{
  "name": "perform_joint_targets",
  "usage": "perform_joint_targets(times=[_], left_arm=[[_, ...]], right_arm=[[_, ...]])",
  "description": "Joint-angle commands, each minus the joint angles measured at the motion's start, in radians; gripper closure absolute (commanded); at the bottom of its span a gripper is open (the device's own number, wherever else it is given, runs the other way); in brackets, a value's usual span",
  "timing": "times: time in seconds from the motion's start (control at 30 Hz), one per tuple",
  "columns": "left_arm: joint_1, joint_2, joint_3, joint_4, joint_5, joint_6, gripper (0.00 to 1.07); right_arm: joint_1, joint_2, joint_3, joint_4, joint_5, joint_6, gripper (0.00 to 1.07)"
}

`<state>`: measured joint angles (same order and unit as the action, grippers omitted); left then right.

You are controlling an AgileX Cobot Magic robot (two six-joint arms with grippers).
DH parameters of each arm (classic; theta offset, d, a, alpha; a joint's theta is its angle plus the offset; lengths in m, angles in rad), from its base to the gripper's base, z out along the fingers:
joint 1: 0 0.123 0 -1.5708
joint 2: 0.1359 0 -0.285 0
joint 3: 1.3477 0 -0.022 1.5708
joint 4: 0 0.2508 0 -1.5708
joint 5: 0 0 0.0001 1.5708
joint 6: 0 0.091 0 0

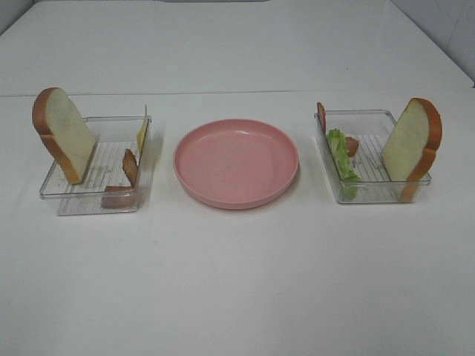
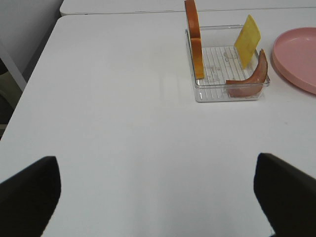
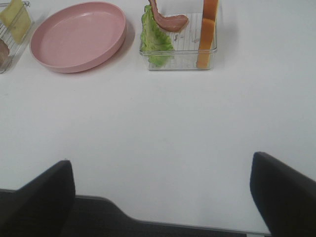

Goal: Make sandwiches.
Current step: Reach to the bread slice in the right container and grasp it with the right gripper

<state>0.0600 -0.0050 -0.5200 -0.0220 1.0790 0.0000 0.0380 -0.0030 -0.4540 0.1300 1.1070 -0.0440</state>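
Wrist view, left gripper (image 2: 158, 195): two fingers (image 2: 29, 197) in shot, matte black, broad, chunky, tips blunt with softly rounded corners. Over to right gripper (image 3: 163, 195): same build, fingers (image 3: 284, 195) plain black, thick, rounded edges. Both arms out of shot.

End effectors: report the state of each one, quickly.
Left end effector: open, holding nothing.
Right end effector: open, holding nothing.
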Motion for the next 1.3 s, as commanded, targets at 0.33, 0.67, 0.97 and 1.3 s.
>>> perform_joint_targets(times=[0.33, 0.67, 0.97, 1.3], left_arm=[[-0.002, -0.015, 0.003, -0.004, -0.004, -0.008, 0.07], [-0.002, -0.015, 0.003, -0.004, -0.004, -0.008, 0.07], [-0.002, -0.015, 0.003, -0.004, -0.004, -0.008, 0.07], [-0.002, -0.015, 0.003, -0.004, -0.004, -0.008, 0.07]], right_arm=[[-0.003, -0.031, 0.003, -0.001, -0.006, -0.008, 0.16], [-0.003, -0.031, 0.003, -0.011, -0.007, -0.008, 0.16], [-0.003, 0.001, 0.003, -0.012, -0.008, -0.004, 0.16], [-0.003, 0.399, -0.173, 0.004, -0.042, 0.12, 0.16]])
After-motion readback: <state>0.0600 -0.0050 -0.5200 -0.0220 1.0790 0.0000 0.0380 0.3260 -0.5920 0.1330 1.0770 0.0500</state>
